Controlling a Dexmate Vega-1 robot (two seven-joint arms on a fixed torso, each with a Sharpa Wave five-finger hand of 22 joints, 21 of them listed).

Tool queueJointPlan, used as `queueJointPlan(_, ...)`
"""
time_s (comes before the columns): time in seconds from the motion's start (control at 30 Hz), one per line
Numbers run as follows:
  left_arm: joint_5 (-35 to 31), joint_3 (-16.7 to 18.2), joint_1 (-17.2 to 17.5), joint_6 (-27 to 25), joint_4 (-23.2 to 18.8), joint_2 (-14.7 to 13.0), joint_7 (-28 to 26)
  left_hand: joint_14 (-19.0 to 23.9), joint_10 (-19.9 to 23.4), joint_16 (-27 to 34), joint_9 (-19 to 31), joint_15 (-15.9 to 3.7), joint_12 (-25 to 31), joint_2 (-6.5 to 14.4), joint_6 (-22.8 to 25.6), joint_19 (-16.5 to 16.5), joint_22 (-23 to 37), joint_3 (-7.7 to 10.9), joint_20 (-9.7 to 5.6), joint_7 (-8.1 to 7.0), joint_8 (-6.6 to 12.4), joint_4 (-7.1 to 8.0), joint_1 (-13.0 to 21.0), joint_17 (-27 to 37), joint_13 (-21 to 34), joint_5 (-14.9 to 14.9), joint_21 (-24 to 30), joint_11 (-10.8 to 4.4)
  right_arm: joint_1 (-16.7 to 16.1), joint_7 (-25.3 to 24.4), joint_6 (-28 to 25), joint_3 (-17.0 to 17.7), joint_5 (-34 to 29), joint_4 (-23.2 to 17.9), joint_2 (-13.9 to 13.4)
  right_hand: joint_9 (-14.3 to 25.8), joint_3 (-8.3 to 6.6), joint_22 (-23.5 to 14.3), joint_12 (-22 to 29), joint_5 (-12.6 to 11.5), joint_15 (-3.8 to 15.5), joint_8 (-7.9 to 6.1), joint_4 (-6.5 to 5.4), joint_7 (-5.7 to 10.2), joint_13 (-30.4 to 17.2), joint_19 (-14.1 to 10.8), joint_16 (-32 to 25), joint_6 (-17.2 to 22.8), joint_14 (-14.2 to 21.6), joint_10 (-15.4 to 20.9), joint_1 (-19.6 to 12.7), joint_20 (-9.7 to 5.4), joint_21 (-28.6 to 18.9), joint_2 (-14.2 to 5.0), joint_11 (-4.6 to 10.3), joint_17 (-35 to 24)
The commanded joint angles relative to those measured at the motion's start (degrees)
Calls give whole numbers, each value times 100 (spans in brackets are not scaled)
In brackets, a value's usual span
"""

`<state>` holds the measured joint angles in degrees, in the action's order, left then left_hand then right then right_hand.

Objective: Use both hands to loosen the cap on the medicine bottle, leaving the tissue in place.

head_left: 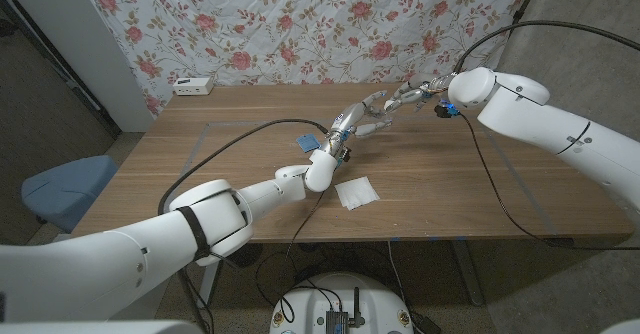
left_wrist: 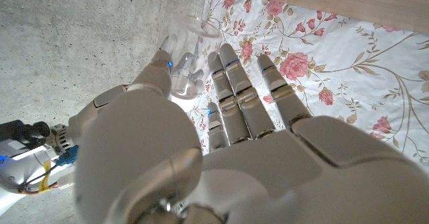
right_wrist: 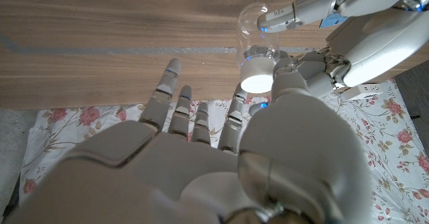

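A clear medicine bottle [right_wrist: 257, 21] with a white cap [right_wrist: 258, 74] is held up above the table in my left hand. My left hand [head_left: 352, 124] grips the clear body [left_wrist: 186, 60] between thumb and fingers. My right hand [head_left: 408, 95] meets it from the far right, its thumb [right_wrist: 289, 83] and fingers open beside the cap. In the head view the bottle is mostly hidden where the two hands meet. A white tissue [head_left: 357, 192] lies flat on the wooden table [head_left: 200, 174], nearer the front edge and below the hands.
A small blue object [head_left: 308, 142] lies on the table by my left forearm. A white power strip [head_left: 192, 85] sits at the back left edge. A floral cloth [head_left: 300, 24] hangs behind; a blue chair [head_left: 60, 189] stands at the left.
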<state>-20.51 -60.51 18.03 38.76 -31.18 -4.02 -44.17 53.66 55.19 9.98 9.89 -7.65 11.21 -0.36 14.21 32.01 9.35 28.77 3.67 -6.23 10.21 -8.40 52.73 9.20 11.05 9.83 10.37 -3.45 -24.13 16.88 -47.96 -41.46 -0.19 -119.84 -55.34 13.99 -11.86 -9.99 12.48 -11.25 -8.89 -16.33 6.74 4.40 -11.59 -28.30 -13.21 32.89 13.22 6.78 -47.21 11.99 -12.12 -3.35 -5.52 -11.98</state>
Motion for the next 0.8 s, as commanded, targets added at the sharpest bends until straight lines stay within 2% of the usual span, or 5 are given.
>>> queueJointPlan(0.03,80,-50,-49,93,146,55,-8,55,514,-4,10,-469,40,24,3,73,16,30,68,35,23,-17,16,11,19,49,47,-474,-35,-128,-77,-14,-17,-2,33,23,-20,-17,27,-48,5,-81,55,43,-24,-65,-47,137,68,87,-37,0,-20,-38,28,-8)
queueJointPlan(0.1,92,-58,-54,113,172,62,-13,62,509,-5,10,-453,37,27,-6,173,17,29,155,49,23,-7,0,9,19,49,78,-499,-40,-146,-90,-13,-17,-10,33,28,-27,-17,30,-48,10,-99,60,47,-24,-67,-48,176,72,107,-45,-3,-17,-52,24,-9)
queueJointPlan(0.2,112,-64,-58,145,192,62,-12,58,490,-11,10,-452,31,36,-29,300,19,43,277,73,18,0,-7,5,20,53,111,-450,-46,-179,-118,-14,-19,-19,41,34,-35,-16,39,-43,20,-138,75,59,-24,-91,-59,262,107,157,-62,-13,-17,-66,28,-10)
queueJointPlan(0.47,183,-71,-66,234,268,81,26,46,423,-20,11,-425,11,37,-67,613,28,72,333,122,15,-2,-10,-1,22,58,189,-384,-24,-227,-176,-68,-68,-35,57,41,-65,-15,45,-43,89,-216,124,125,-22,-142,-79,441,180,236,-133,-43,-20,-95,64,-9)
queueJointPlan(0.8,234,-99,-88,305,347,98,57,57,332,-15,12,-385,3,23,-118,1248,59,121,101,201,23,-7,-21,-2,30,58,348,-339,-66,-329,-194,-54,-86,-65,60,47,-108,-13,60,-44,170,-334,181,198,-19,-208,-103,713,263,373,-239,-128,-22,-135,109,-12)
